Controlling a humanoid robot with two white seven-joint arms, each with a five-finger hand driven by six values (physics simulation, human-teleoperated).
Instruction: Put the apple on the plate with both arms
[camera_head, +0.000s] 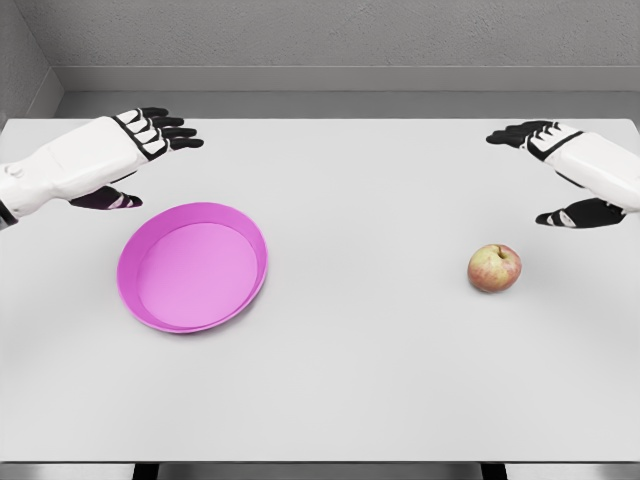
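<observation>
Round red-yellow apple (495, 268) and shallow glossy pink plate (192, 266) well apart on matte table (360, 380); left hand (140, 150) and right hand (555, 165) spread, empty.

my hands (150, 135): 2 | apple (495, 268): 1 | plate (150, 312): 1 | table (360, 380): 1

I've got one view only, from the head camera, looking down and forward over the white table (380, 380). The near edge runs along the bottom of the picture, the far edge sits high up against the grey wall (330, 35). It's pulled back enough to take in almost the whole tabletop, with both arms entering from the sides.
</observation>
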